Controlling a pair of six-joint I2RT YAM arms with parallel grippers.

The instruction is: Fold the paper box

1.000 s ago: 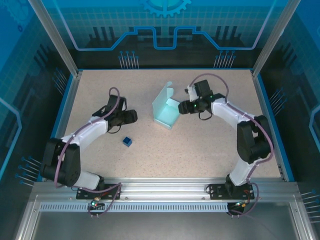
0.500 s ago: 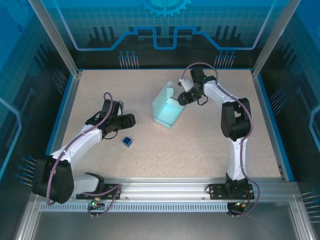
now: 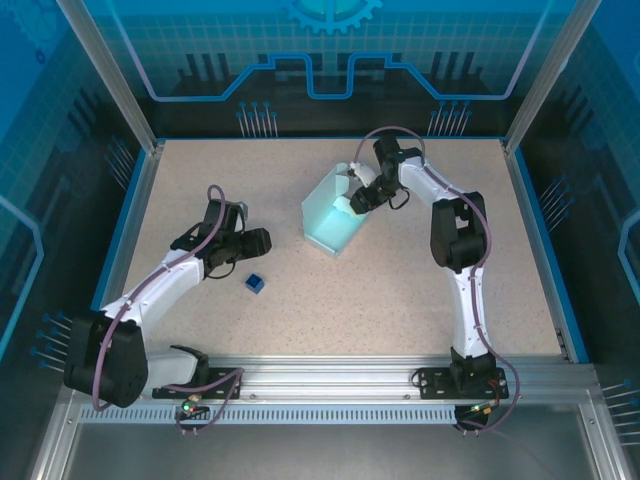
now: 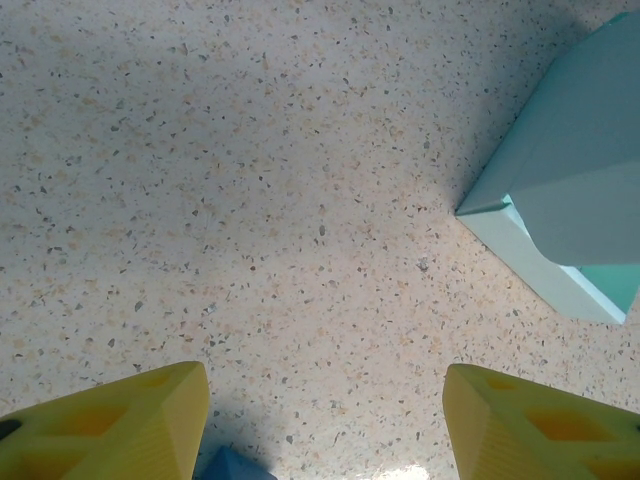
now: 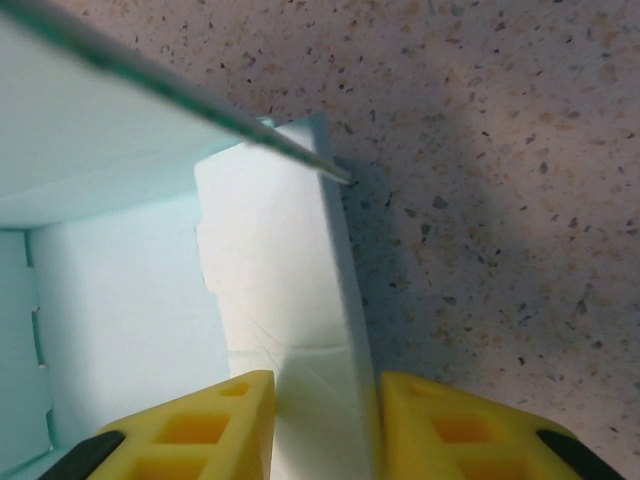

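The paper box stands partly formed at the middle back of the table, pale light-blue card with an open top and one flap raised. My right gripper reaches in from the right at the box's top right corner. In the right wrist view its yellow fingers sit on either side of a pale wall panel of the box, which fills the gap between them. My left gripper hovers open over bare table, left of the box. The left wrist view has the box's corner at the upper right, apart from the gripper.
A tiny dark blue cube lies just in front of the left gripper; its tip peeks by the left finger. The speckled table is bordered by a blue raised edge and metal frame posts.
The right arm has swung in toward the box's top right corner and its jaws have narrowed onto the wall panel. The box shifted slightly left. The left arm pulled back, then held still.
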